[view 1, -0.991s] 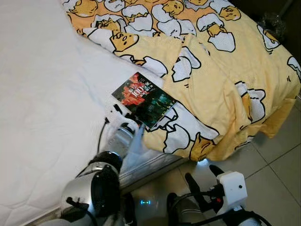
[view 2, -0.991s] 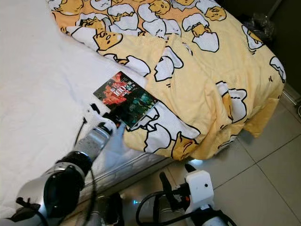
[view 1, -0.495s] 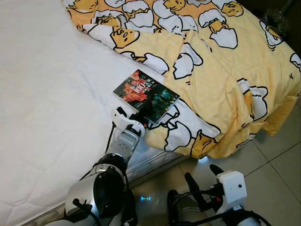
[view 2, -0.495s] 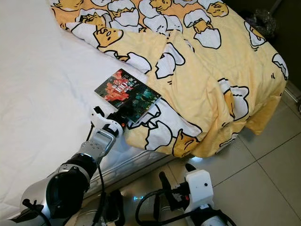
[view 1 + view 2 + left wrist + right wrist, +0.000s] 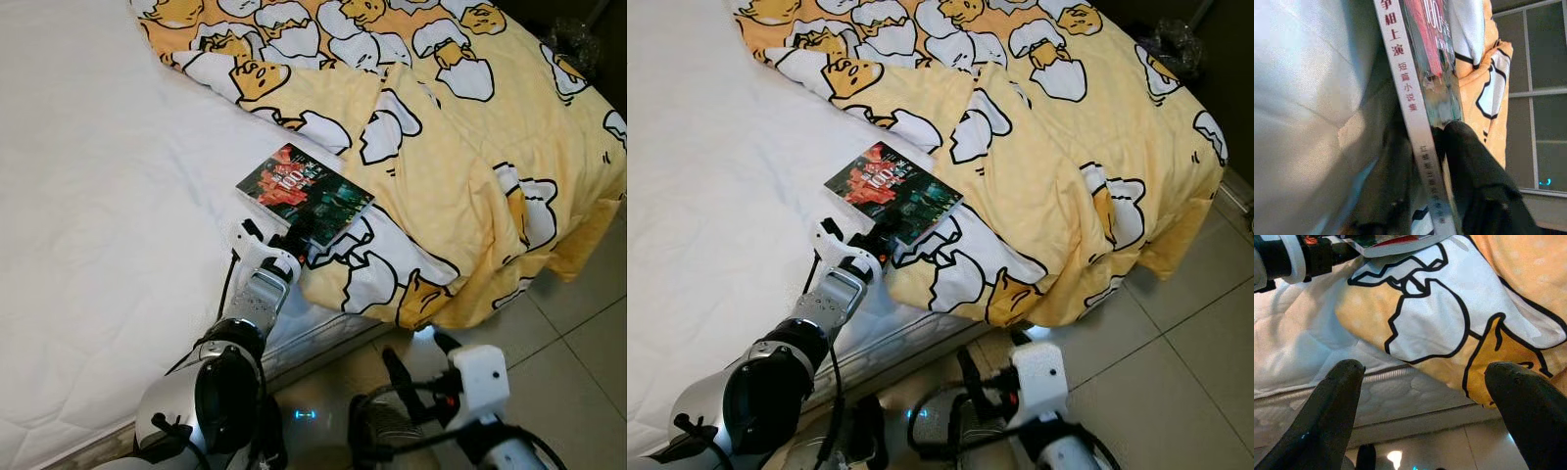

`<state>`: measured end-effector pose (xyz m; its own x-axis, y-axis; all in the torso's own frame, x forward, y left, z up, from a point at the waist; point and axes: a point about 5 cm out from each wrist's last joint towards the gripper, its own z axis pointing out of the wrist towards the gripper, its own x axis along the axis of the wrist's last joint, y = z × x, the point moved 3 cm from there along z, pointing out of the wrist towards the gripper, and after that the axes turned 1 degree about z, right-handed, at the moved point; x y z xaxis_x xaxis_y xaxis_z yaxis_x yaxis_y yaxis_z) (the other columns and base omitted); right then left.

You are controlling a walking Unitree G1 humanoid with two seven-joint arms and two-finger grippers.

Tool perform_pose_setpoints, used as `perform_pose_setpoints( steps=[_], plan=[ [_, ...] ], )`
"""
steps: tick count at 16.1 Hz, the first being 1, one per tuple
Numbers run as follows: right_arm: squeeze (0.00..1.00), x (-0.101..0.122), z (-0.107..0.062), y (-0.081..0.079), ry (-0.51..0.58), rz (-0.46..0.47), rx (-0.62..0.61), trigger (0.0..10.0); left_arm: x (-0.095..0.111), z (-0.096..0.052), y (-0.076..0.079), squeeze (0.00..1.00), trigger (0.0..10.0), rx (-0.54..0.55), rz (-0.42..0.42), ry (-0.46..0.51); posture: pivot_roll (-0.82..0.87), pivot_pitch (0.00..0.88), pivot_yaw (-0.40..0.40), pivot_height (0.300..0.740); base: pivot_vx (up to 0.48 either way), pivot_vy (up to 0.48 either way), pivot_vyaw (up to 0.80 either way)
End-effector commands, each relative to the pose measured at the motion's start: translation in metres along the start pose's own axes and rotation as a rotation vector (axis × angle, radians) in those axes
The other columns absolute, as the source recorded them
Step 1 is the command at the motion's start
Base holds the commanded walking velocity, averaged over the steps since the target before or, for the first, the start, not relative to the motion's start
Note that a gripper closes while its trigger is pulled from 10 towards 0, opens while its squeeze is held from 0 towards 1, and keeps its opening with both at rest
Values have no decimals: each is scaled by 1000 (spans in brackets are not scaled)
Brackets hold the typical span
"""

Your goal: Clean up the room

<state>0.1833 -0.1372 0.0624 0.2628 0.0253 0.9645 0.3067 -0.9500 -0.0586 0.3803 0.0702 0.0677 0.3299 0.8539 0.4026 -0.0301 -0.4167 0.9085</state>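
I count one book (image 5: 305,193), one yellow quilt (image 5: 460,147), one white mattress (image 5: 98,196), and my two grippers: left (image 5: 294,238), right (image 5: 416,360).

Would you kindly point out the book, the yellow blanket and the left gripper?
book (image 5: 306,193), left eye view, middle of its cover.
yellow blanket (image 5: 460,186), left eye view, plain yellow fold.
left gripper (image 5: 294,242), left eye view, between its fingertips.

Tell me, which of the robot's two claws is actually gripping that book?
The left end effector, reaching onto the bed and clamped on the book. The right end effector hangs open over the floor.
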Motion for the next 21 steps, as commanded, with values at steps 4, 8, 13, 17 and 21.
perform_pose_setpoints(
  steps=[4, 8, 13, 17, 21],
  plan=[
    [0, -2, 24, 14, -9, 66, -32, 10000, -3, -2, 0, 0, 0, -31, 76, -38, -222, 131, 29, 724, 0, 0, 0],
    [0, 16, 65, 29, 70, 75, -57, 10000, 42, -7, 3, 0, 0, -108, 299, 30, -136, 0, 57, 724, 0, 0, 0],
    [0, 45, 93, 59, 162, 67, -146, 10000, 109, -67, -9, 0, 0, 28, 1000, 226, -30, 0, 44, 724, 0, 0, 0],
    [0, 43, 101, 64, 151, 48, -147, 10000, 96, -119, -48, 0, 0, 318, 1207, 161, -1, 0, 15, 732, 0, 0, 505],
    [0, 57, 115, 75, 166, -196, -258, 10000, 83, -114, -33, 0, 10000, 343, 1367, 181, -10, 0, 1, 740, 0, 0, 448]
  ],
)
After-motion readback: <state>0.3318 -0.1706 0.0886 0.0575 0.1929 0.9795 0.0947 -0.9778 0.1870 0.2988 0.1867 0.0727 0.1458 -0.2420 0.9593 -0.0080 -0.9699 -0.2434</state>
